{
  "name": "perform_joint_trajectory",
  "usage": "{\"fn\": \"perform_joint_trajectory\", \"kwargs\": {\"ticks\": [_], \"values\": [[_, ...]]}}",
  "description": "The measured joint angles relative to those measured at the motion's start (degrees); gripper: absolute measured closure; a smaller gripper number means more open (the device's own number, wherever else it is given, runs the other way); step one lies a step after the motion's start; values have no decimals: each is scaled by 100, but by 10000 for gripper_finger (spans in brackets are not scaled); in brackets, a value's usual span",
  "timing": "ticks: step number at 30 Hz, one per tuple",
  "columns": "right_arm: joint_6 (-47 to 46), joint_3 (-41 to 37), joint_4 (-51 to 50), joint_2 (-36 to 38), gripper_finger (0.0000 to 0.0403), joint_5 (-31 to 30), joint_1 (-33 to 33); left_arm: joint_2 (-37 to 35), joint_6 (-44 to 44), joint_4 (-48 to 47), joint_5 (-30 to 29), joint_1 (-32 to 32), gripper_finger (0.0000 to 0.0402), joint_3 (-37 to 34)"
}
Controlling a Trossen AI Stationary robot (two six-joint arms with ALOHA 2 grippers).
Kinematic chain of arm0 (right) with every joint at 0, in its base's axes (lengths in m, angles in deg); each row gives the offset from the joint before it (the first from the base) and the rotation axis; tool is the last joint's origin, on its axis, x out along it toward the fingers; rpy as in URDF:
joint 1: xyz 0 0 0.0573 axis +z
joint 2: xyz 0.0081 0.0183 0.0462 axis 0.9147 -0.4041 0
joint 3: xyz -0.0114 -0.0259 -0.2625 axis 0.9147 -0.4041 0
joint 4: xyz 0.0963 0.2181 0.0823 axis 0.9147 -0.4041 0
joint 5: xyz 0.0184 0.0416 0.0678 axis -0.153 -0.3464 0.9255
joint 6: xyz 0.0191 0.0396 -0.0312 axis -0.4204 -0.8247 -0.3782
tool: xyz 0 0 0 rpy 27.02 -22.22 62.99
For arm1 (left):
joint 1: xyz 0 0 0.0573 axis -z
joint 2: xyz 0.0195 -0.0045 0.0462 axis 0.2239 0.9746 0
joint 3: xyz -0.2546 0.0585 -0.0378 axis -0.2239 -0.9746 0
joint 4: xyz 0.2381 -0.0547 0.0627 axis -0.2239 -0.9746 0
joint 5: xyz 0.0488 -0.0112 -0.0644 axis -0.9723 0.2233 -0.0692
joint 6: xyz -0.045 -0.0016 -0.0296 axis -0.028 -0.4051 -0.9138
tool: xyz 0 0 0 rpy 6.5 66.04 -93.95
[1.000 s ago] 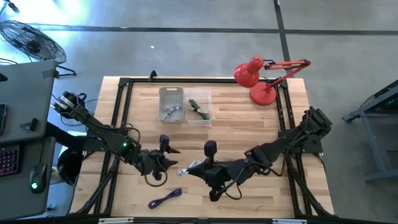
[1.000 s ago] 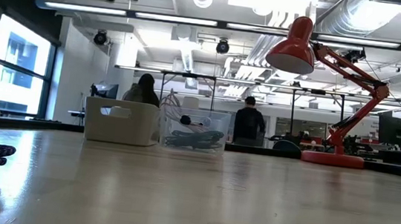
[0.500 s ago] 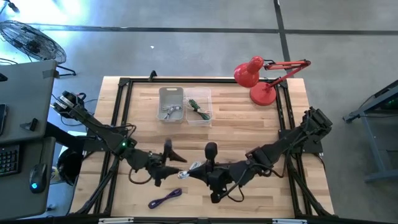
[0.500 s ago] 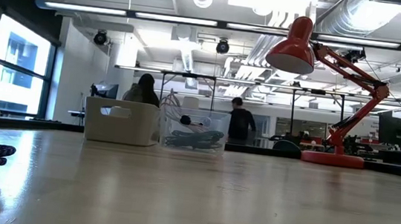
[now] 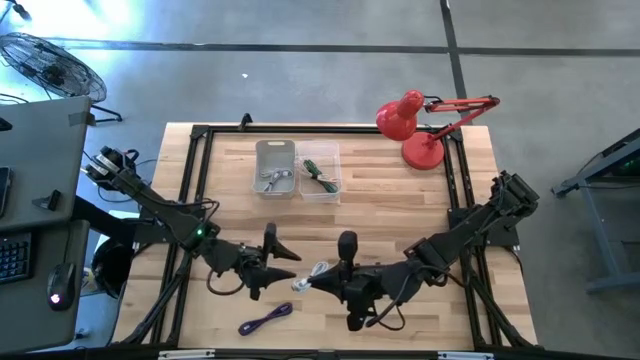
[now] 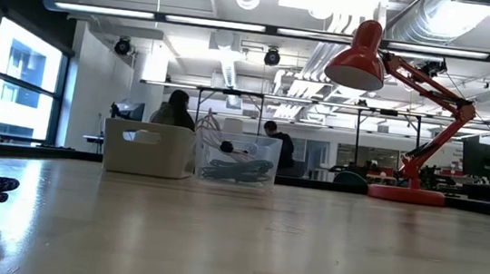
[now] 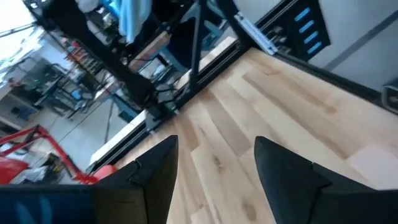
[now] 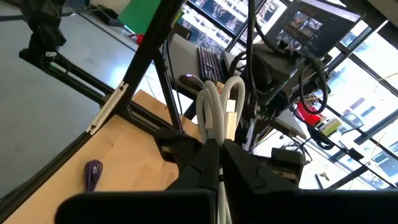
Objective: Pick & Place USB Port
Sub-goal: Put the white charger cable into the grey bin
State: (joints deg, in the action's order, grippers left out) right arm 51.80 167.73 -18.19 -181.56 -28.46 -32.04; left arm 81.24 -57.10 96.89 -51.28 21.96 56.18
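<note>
**White cable held up by the right gripper**

The right gripper (image 5: 325, 283) is clamped on a coiled white USB cable (image 8: 219, 112), lifted off the wooden table (image 5: 400, 200), nearer the table's front than the clear bin (image 5: 322, 172). The left gripper (image 5: 283, 258), jaws apart and empty, sits just beside the cable. A purple cable (image 5: 266, 318) lies near the front edge.

Grey concrete floor (image 5: 300, 80), ceiling strip lights (image 6: 193, 19), tall windows (image 6: 13, 85).
</note>
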Motion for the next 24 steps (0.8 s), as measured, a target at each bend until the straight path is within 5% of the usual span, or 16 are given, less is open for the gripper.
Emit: {"fn": "perform_joint_trajectory", "kwargs": {"ticks": [7,24], "values": [[-42,0,-152,0,403,29,13,0,-144,635,-366,-2,195,0],[-36,0,-236,0,403,32,55,0,945,1669,113,-2,195,0]]}}
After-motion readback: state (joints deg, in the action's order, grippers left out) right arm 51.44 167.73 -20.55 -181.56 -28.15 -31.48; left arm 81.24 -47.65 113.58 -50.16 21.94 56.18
